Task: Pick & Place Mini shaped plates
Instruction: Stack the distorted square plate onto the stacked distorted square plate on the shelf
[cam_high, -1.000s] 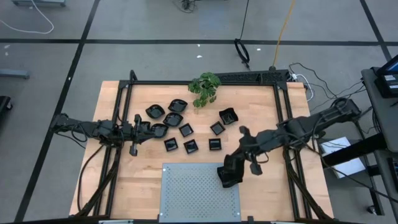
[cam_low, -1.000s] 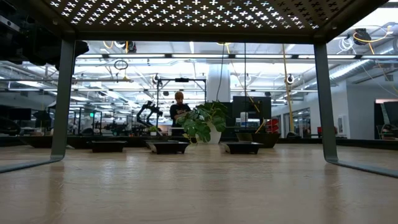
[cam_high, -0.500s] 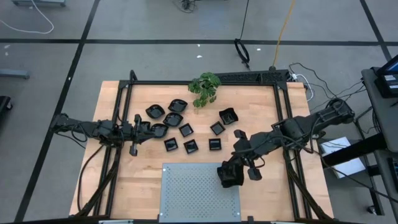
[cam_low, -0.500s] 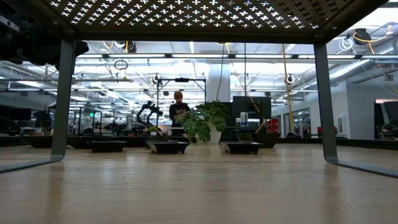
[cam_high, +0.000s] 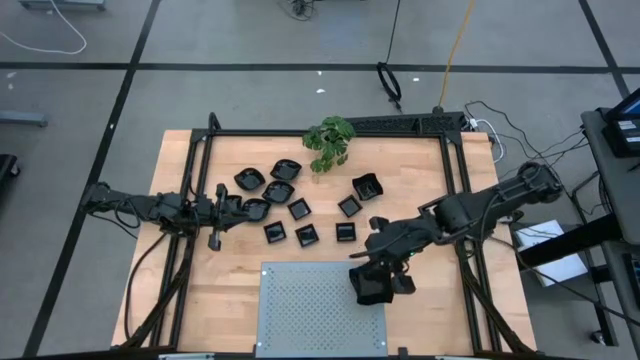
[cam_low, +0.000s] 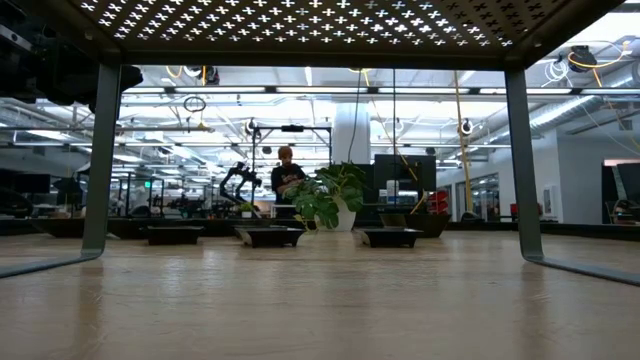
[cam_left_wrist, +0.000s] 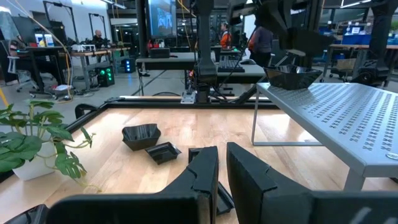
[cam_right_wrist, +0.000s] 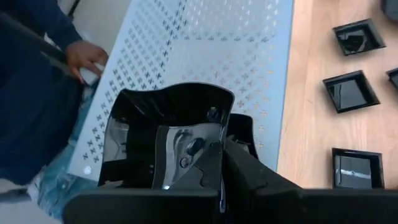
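Several small glossy black mini shaped plates (cam_high: 298, 209) lie flat on the wooden table behind the grey perforated panel (cam_high: 310, 310); some show in the low view (cam_low: 268, 235). My right gripper (cam_high: 376, 272) is shut on one black plate (cam_high: 372, 288) over the panel's right edge, also seen from the left wrist (cam_left_wrist: 292, 76). My left gripper (cam_high: 224, 205) waits at the table's left, level and shut (cam_left_wrist: 221, 171), beside the plates. My right gripper pinches the black plate by the rim wall (cam_right_wrist: 211, 146) nearest the wrist, the fingers (cam_right_wrist: 249, 171) slanting down from the table's right side. The plate (cam_right_wrist: 165, 137) is tilted, close over the panel's right part. I cannot tell whether its underside touches the panel.
A small green plant (cam_high: 329, 140) stands at the table's far edge. The panel stands on legs (cam_low: 100, 160) above the table's near middle. A black frame (cam_high: 330, 133) rims the table. A person's hand and blue sleeve (cam_right_wrist: 84, 56) show beyond the panel's near edge.
My right arm has moved slightly toward the table's near edge, and its gripper has tipped more steeply downward. The held plate stays at about the same spot over the panel's right edge.
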